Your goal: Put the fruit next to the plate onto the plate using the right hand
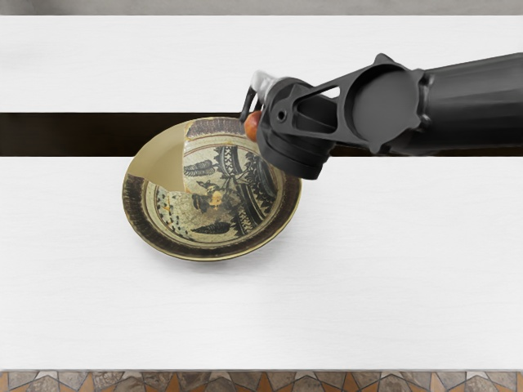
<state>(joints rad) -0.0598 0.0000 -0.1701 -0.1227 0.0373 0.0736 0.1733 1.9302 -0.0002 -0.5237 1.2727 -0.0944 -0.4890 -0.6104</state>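
Observation:
A brown and cream patterned plate [163,163] sits on the white table, left of centre. My right arm reaches in from the right edge, and its hand [260,110] hangs over the plate's far right rim. Only a sliver of an orange-red fruit [253,125] shows at the hand's left side, held in the curled fingers [260,82]. The black wrist hides most of the fruit and the fingers. The left arm is out of view.
A dark gap [82,135] runs across the table [368,269] behind the plate, between the far white strip and the near white surface. A patterned floor [261,381] shows beyond the table's front edge.

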